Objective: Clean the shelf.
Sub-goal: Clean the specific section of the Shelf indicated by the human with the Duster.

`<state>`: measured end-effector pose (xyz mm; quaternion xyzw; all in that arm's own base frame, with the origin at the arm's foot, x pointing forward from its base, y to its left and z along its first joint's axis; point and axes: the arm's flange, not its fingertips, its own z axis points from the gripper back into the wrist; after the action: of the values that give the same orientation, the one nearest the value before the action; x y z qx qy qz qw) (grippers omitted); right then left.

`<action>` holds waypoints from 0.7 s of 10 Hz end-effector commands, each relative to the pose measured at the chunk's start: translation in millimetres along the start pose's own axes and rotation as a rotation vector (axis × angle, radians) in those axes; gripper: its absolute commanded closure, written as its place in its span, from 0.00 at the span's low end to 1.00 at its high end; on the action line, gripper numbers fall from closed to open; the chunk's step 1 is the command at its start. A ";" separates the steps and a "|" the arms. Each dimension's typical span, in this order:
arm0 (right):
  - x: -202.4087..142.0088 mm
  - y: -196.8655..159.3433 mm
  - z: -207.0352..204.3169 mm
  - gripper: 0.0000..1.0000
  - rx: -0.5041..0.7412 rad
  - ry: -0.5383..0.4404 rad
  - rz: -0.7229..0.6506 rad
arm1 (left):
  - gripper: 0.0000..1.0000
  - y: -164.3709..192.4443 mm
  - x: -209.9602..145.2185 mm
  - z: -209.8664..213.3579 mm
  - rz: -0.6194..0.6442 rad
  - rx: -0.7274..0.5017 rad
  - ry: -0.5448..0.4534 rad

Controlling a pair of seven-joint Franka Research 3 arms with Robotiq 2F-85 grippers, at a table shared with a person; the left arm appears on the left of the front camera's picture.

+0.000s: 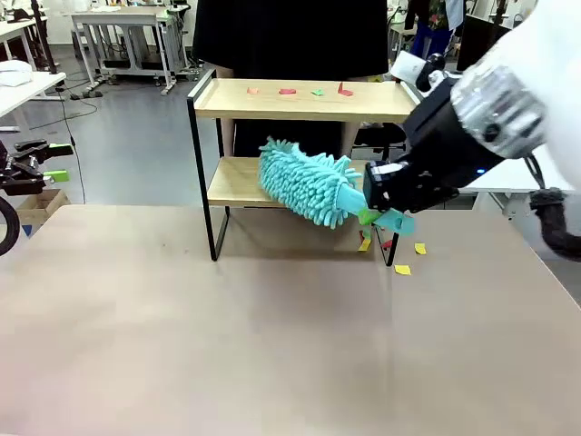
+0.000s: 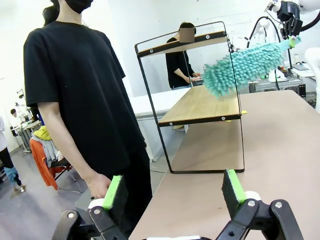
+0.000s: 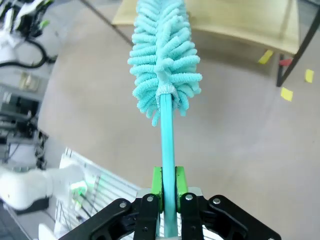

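Note:
The shelf (image 1: 300,100) stands at the table's far side, with small red and green paper scraps (image 1: 287,91) on its top board. My right gripper (image 1: 374,211) is shut on the handle of a teal fluffy duster (image 1: 304,186). The duster's head lies over the lower board (image 1: 234,182). In the right wrist view the gripper (image 3: 168,183) pinches the handle, and the duster head (image 3: 162,60) points toward the lower board (image 3: 240,20). My left gripper (image 1: 56,162) hangs open off the table's left edge; its green pads (image 2: 112,192) are wide apart with nothing between them.
Yellow and red paper scraps (image 1: 402,269) lie on the table by the shelf's right front leg. A person in black (image 2: 75,90) stands behind the shelf. The brown tabletop (image 1: 272,345) stretches in front of the shelf.

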<state>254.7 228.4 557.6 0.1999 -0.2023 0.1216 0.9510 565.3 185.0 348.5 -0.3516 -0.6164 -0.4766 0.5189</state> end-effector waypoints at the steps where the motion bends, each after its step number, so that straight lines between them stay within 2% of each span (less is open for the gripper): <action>1: -18.4 -17.3 20.6 0.87 0.077 0.042 0.108 | 0.00 -1.8 4.1 -0.7 -0.004 0.001 -0.001; 3: -34.4 -19.9 34.5 0.87 0.142 0.071 0.186 | 0.00 -1.8 4.1 -0.7 -0.004 0.001 -0.001; 7: -72.1 -27.0 41.8 0.87 0.124 0.269 0.365 | 0.00 -1.8 4.1 -0.7 -0.004 0.001 -0.001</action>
<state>192.6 194.2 564.9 0.2071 -0.1129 0.2938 0.9263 565.3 185.0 348.5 -0.3516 -0.6163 -0.4766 0.5189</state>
